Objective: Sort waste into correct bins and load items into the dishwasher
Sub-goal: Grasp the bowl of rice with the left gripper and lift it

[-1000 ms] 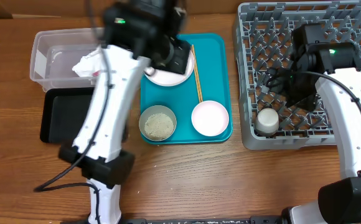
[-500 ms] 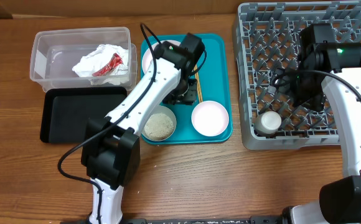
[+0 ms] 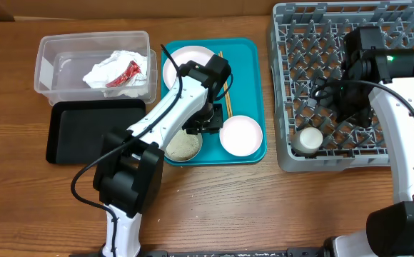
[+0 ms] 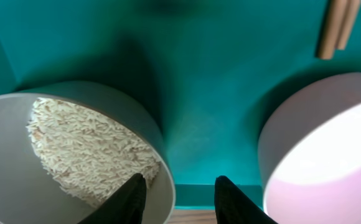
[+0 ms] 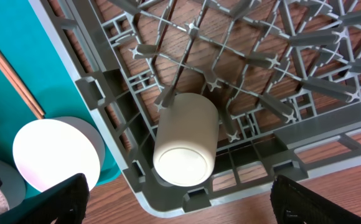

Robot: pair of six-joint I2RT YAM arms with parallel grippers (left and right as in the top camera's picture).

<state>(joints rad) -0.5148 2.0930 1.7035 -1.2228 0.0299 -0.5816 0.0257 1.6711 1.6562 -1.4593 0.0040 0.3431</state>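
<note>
**Desk:** Where is the left tool [image 4: 180,182]?

**Photographer:** Low over the teal tray [image 3: 248,64]. Its fingers [image 4: 131,198] are parted and straddle the rim of the rice bowl [image 3: 182,145]. One finger is over the rice grains [image 4: 87,149] and the other is outside the bowl's wall. The fingers are apart and nothing is clamped between them.

**Desk:** What else is on that tray?

**Photographer:** The empty bowl [image 3: 240,134] is just beside the rice bowl. The plate [image 3: 185,63] is at the far end, partly under the arm. The chopsticks [image 3: 225,86] lie lengthwise between the plate and the tray's right edge.

**Desk:** And the right tool [image 5: 177,182]?

**Photographer:** It hangs above the dish rack [image 3: 378,28], spread wide and holding nothing. The cup [image 5: 187,140] is directly below it, among the pegs in the rack's corner nearest the tray.

**Desk:** And the waste?

**Photographer:** The napkin [image 3: 105,70] and the red wrapper [image 3: 125,73] are together in the clear tub [image 3: 50,71]. The black tray [image 3: 86,132] is on the counter [image 3: 321,207], touching the tub's near side.
</note>
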